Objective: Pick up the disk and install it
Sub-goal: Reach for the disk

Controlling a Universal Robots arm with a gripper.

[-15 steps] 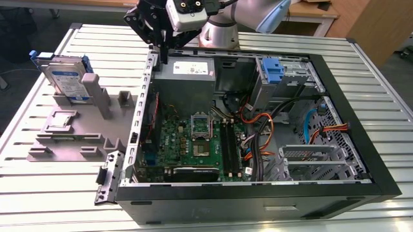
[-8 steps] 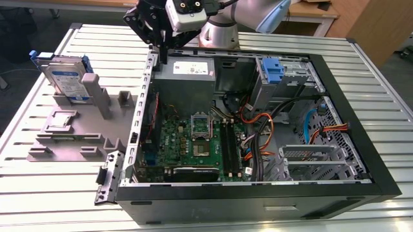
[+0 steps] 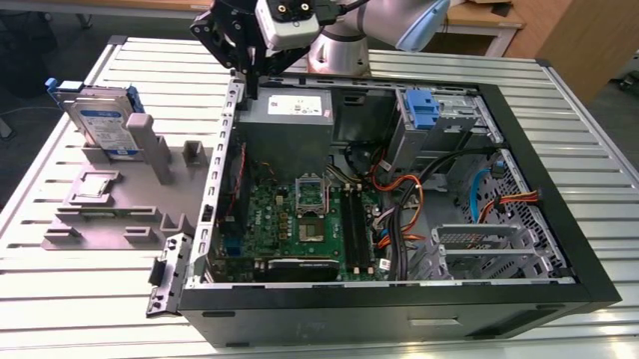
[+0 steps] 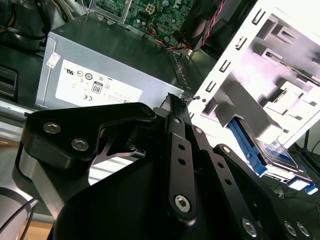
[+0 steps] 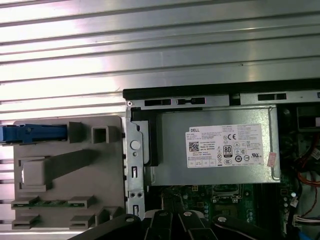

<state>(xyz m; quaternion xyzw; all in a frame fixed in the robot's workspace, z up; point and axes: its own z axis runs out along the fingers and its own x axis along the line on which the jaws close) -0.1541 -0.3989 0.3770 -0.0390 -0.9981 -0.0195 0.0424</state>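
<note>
Exterior view: tool (image 3: 251, 90) closed, empty, hovering over case wall (image 3: 232, 127) by the power supply (image 3: 289, 111); disk (image 3: 100, 123) upright in grey fixture (image 3: 120, 224), at tool's 9 o'clock, well apart.

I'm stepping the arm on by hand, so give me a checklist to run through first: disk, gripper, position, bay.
1. Disk upright in the grey fixture, untouched: ok.
2. Gripper empty: ok.
3. Jaws open for a grasp: not ok, they are shut.
4. Gripper over the disk: not ok. It hangs above the edge of the case by the power supply, to the exterior view's right of the disk.
5. Free drive slot in the case: cannot tell. A blue caddy stands inside.
</note>
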